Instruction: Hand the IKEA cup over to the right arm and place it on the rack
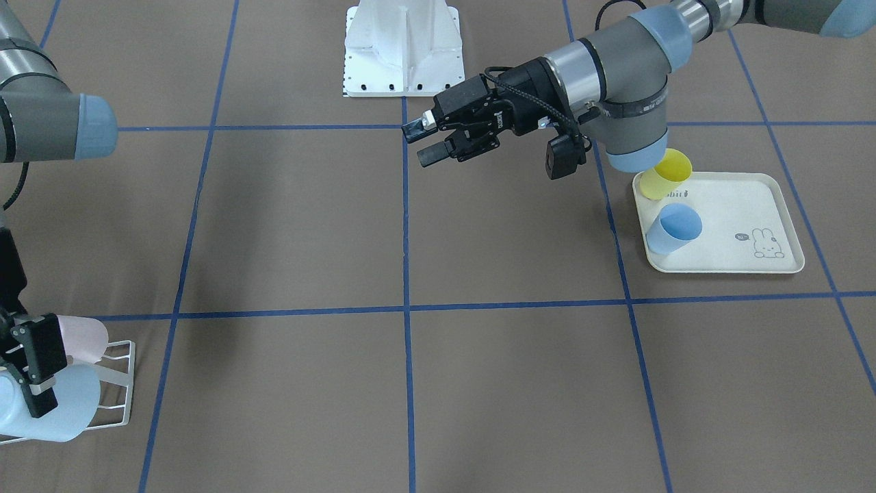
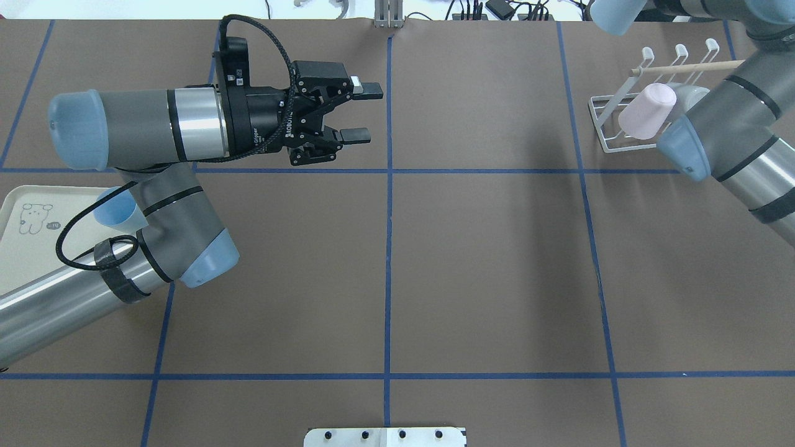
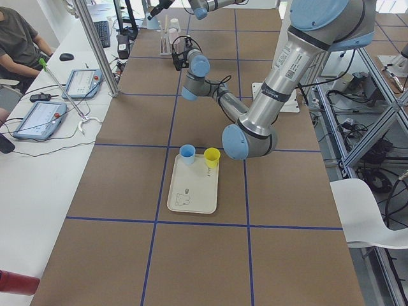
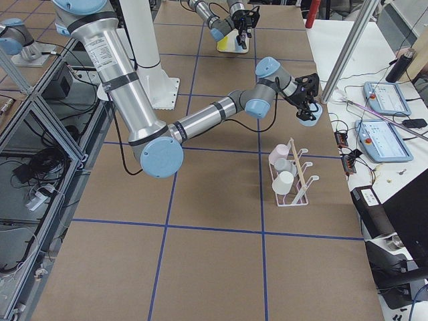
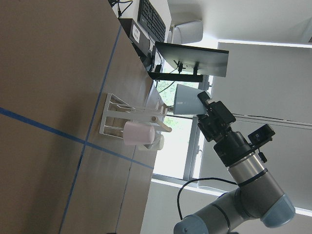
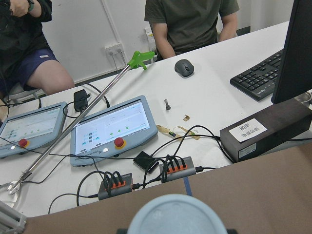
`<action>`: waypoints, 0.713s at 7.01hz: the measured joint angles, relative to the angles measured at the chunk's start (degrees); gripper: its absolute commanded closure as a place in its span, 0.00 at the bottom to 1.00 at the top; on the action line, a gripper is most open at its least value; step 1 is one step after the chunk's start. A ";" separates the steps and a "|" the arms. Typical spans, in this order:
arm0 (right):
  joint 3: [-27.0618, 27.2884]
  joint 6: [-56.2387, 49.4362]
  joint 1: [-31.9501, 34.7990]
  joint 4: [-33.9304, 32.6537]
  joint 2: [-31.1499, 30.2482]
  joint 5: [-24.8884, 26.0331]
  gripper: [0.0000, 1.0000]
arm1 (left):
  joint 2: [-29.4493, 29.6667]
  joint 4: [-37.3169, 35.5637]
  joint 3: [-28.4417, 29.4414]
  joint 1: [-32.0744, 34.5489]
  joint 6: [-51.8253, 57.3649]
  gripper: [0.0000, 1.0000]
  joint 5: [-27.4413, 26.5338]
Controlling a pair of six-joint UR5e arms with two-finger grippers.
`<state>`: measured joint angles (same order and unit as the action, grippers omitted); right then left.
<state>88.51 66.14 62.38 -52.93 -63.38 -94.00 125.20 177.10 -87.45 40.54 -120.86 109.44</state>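
the right gripper (image 5: 204, 103) pinches a pale blue cup (image 5: 185, 100) near the rack (image 2: 683, 67), while the left gripper (image 2: 367, 113) hangs spread, empty.

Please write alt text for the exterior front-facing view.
At the picture's lower left, the right gripper holds a pale blue cup close to the rack, which carries a pink cup. The left gripper hangs open and empty mid-table; a tray at the picture's right holds a yellow cup and a blue cup.

Brown table (image 2: 484, 261), blue-taped grid.
It is carrying 1 cream tray (image 1: 753, 198), 1 white wire rack (image 2: 597, 121) and 1 white mounting base (image 1: 404, 55).
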 measured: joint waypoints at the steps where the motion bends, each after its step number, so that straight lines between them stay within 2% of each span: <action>1: -1.40 -2.47 0.64 -0.11 -0.13 0.09 1.00 | -0.10 0.00 0.11 -0.07 0.01 0.20 -0.03; 5: -3.68 -7.22 1.18 0.26 -4.01 0.03 1.00 | -0.30 0.00 0.09 -0.19 0.01 0.20 -0.10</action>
<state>84.83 58.92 63.57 -52.67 -67.40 -93.97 124.90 177.10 -87.36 40.35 -120.85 109.34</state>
